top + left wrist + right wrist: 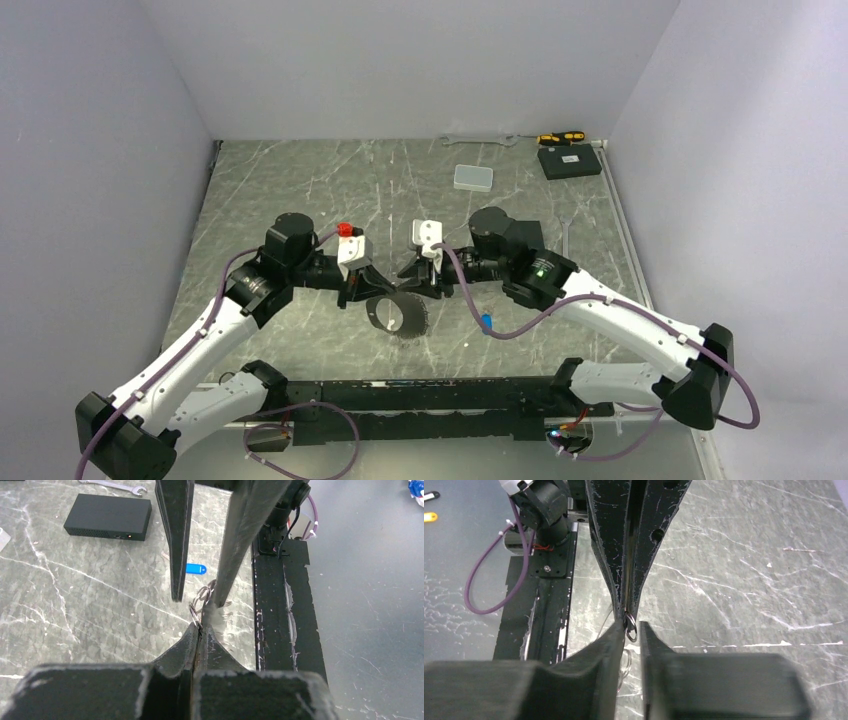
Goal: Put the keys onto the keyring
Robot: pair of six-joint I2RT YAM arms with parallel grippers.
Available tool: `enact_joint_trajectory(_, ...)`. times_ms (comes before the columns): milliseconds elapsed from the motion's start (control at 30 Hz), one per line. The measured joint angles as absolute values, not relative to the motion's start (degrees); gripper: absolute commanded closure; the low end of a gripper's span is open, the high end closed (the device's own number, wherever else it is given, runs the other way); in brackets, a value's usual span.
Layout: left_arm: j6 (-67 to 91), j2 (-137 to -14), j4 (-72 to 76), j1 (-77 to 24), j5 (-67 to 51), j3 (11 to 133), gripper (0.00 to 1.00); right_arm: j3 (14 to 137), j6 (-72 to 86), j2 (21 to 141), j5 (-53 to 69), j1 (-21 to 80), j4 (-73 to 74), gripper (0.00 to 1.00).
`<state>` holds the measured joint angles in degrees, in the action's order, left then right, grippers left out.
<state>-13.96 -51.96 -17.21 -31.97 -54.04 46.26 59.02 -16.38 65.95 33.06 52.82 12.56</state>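
The keyring point(400, 316), a thin silvery loop with a dark beaded part, hangs between my two grippers well above the table. My left gripper point(362, 288) is shut on a small ring of it point(195, 615), pinched at the tips point(200, 628). My right gripper point(428, 280) faces it, jaws a little apart around that ring point(631, 630), its tips point(633, 626) almost touching the left fingers point(629, 555). The blue key point(486, 322) lies on the table to the right, also in the left wrist view point(196, 569). A pale silvery piece point(211, 614) rests against a right finger; I cannot tell if it is the plain key.
A black box point(570, 162) stands at the back right with a screwdriver point(560, 137) behind it. A clear box point(473, 178) sits mid-back. One wrench point(478, 140) lies along the back wall, another point(567, 235) on the right. The black base rail point(420, 395) runs along the near edge.
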Motion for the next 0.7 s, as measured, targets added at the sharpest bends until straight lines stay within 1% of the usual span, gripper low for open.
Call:
enact_joint_trajectory(100,-14.55,-51.99,-18.26,-31.92,-53.95,46.33,1.0,59.05,-17.08,64.99,32.4,52.86,13.47,0.55)
enact_joint_trajectory(267,-15.73,-52.77,-20.12,-31.9,-54.17,47.09,1.0,59.64,-18.65,64.29,31.73,52.86,15.99,0.52)
enact_joint_trajectory(467,-15.9,-53.74,-21.56,-31.9,-55.31,47.29,1.0,62.81,-19.97,66.98,31.79,52.86,19.88,0.52)
enact_joint_trajectory(567,-16.01,-54.35,-22.02,-31.9,-55.88,47.4,1.0,64.14,-20.14,68.73,32.01,52.88,20.97,0.55)
enact_joint_trajectory(700,-16.03,-54.81,-22.15,-31.9,-56.27,47.4,1.0,65.01,-20.21,70.19,32.45,52.88,21.98,0.61)
